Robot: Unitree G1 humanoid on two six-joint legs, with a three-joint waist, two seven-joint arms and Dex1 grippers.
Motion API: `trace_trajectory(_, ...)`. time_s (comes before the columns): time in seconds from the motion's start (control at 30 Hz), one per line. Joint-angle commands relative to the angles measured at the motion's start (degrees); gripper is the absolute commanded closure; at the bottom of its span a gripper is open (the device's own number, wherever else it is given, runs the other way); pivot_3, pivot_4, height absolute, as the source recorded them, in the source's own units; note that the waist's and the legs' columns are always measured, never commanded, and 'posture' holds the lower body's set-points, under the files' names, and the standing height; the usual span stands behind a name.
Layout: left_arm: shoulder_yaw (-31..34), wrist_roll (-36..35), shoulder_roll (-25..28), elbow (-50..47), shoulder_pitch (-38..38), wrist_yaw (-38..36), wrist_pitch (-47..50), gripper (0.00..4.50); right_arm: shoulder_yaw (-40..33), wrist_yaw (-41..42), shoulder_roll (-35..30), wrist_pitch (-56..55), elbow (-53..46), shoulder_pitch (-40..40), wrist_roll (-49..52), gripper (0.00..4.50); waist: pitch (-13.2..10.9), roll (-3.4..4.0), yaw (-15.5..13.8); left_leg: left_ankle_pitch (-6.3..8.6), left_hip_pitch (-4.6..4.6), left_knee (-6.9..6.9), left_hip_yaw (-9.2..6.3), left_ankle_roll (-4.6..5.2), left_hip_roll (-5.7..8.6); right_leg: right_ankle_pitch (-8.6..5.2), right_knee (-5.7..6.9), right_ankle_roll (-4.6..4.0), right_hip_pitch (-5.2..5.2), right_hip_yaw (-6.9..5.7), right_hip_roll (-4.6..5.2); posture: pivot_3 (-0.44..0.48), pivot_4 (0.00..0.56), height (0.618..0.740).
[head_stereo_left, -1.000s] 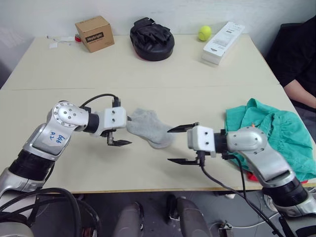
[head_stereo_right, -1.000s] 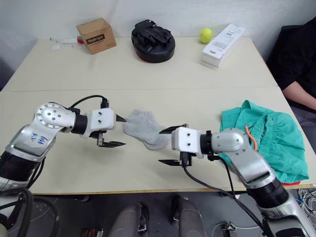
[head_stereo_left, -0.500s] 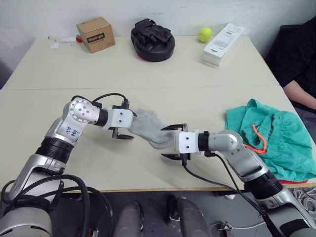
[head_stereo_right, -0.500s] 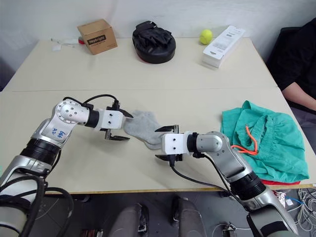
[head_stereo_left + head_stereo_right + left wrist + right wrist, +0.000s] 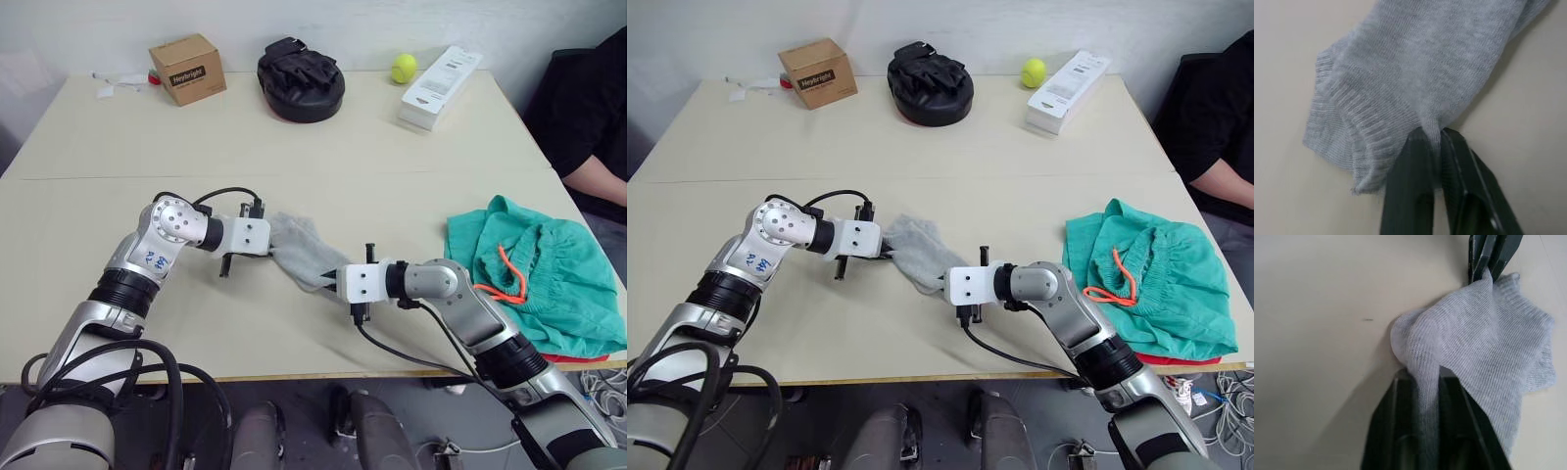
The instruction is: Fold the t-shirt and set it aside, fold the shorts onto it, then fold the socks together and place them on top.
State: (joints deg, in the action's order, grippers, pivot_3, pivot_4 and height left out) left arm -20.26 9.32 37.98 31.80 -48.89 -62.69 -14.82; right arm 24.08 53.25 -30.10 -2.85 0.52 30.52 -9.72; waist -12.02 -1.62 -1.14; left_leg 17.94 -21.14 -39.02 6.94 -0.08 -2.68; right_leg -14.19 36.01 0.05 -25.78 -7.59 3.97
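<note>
The socks (image 5: 302, 252) lie as one crumpled light grey bundle near the middle of the desk (image 5: 294, 147), stretched between the two claws. The left claw (image 5: 1436, 147) is clamped on the ribbed cuff end; the right claw (image 5: 1422, 382) pinches a bunched fold at the other end. The right wrist view shows the left claw's fingers meeting the cloth. The shorts (image 5: 549, 269), teal with an orange drawstring, sit heaped at the desk's right edge, a sliver of red t-shirt (image 5: 1185, 361) under them.
</note>
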Motion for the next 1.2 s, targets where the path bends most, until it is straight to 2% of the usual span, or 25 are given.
trace_trajectory(0.03, 1.0, -0.5, 0.4, -3.6, 1.5, -1.2, 2.0, 4.50, -0.9, 0.6, -0.3, -1.6, -1.5, -0.2, 0.8, 4.47, 0.0, 0.00, 0.0, 0.00, 0.00, 0.00, 0.00, 0.00, 0.00, 0.00, 0.00, 0.00, 0.00, 0.00, 0.00, 0.000, 0.150, 0.740)
trace_trajectory(0.2, 2.2, -4.5, 3.2, -16.3, 7.1, -7.4, 10.3, 4.50, -1.1, 3.3, -2.6, -9.5, -0.4, -0.2, 2.2, 4.47, 0.0, 0.00, 0.5, 0.06, 0.00, 0.01, 0.03, 0.03, -0.01, 0.00, -0.03, 0.00, 0.00, 0.01, 0.00, 0.000, 0.150, 0.740)
trace_trajectory(0.43, 5.5, -9.0, 9.3, -35.1, 16.4, -11.0, 21.6, 4.50, -1.6, 11.1, -6.7, -22.1, 1.0, -1.4, 9.4, 4.47, 0.0, 0.00, 1.4, 0.10, 0.01, 0.02, 0.03, 0.03, -0.04, -0.03, -0.06, 0.04, 0.00, 0.03, -0.03, 0.000, 0.150, 0.740)
trace_trajectory(0.63, 6.7, -9.4, 10.8, -42.8, 21.0, -8.6, 27.2, 4.50, -1.9, 13.5, -9.5, -29.5, 5.4, -2.2, 9.9, 4.47, 0.0, 0.00, 1.1, 0.12, 0.03, 0.01, 0.02, 0.05, -0.03, -0.05, -0.07, 0.04, 0.02, 0.10, -0.05, 0.000, 0.150, 0.740)
trace_trajectory(0.77, 6.8, -8.5, 9.7, -44.9, 22.6, -4.9, 29.8, 4.50, -2.3, 13.5, -9.0, -27.5, 6.3, -1.8, 11.1, 4.47, 0.0, 0.00, 1.1, 0.12, 0.03, 0.01, 0.02, 0.04, -0.03, -0.05, -0.06, 0.05, 0.03, 0.12, -0.04, 0.000, 0.150, 0.740)
trace_trajectory(0.87, 6.4, -8.4, 9.2, -45.3, 22.8, -3.5, 30.7, 4.50, -2.6, 13.6, -9.1, -25.3, 5.7, -2.0, 12.0, 3.70, 0.0, 0.01, 1.1, 0.12, 0.04, 0.01, 0.01, 0.04, -0.04, -0.05, -0.05, 0.04, 0.02, 0.11, -0.05, 0.000, 0.150, 0.740)
trace_trajectory(1.0, 6.0, -8.5, 9.2, -44.8, 22.3, -3.1, 30.6, 4.50, -4.0, 13.8, -10.9, -23.5, 2.0, -3.5, 13.3, 2.28, 0.0, 0.01, 1.1, 0.12, 0.04, 0.01, 0.01, 0.04, -0.04, -0.05, -0.05, 0.03, 0.02, 0.11, -0.05, 0.000, 0.150, 0.740)
trace_trajectory(1.2, 6.2, -8.6, 9.7, -42.5, 21.4, -3.6, 28.7, 4.50, -8.2, 14.8, -14.4, -13.5, -6.8, -7.5, 19.3, 2.28, 0.0, 0.01, 0.9, 0.14, 0.04, 0.00, -0.01, 0.05, -0.03, -0.05, -0.06, 0.03, 0.04, 0.11, -0.02, 0.000, 0.150, 0.740)
